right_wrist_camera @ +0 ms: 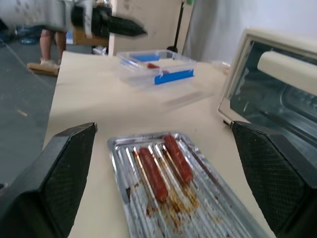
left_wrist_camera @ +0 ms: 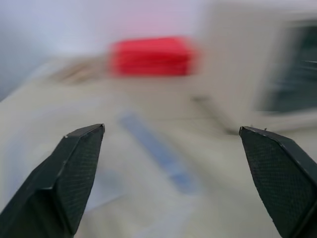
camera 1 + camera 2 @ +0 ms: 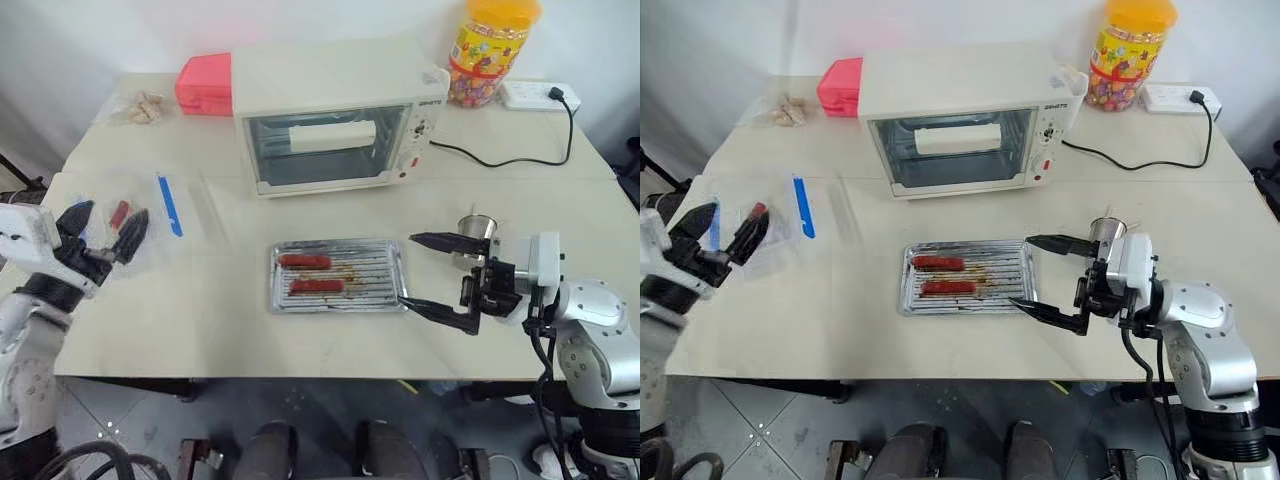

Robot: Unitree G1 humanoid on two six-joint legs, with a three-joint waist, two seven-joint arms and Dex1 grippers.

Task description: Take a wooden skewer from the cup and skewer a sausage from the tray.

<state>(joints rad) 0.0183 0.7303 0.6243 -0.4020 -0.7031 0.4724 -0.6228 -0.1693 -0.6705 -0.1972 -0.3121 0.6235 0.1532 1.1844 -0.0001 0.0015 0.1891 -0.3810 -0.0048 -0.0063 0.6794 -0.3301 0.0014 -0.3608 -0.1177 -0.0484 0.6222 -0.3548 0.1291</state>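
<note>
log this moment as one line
left tool open over clear box | right tool open beside tray | two sausages on tray

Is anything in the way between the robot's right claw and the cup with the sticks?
Nothing visible. The right gripper hangs open by the tray's right end, and the cup stands right behind its far finger, on the side away from the tray. No other object lies between them, just bare table.

Left gripper (image 3: 106,229) raised at the left side, fingers (image 2: 67,171) spread wide, nothing between them. Right gripper (image 3: 430,271) held level, pointing left across the body, jaws wide apart, also empty.
</note>
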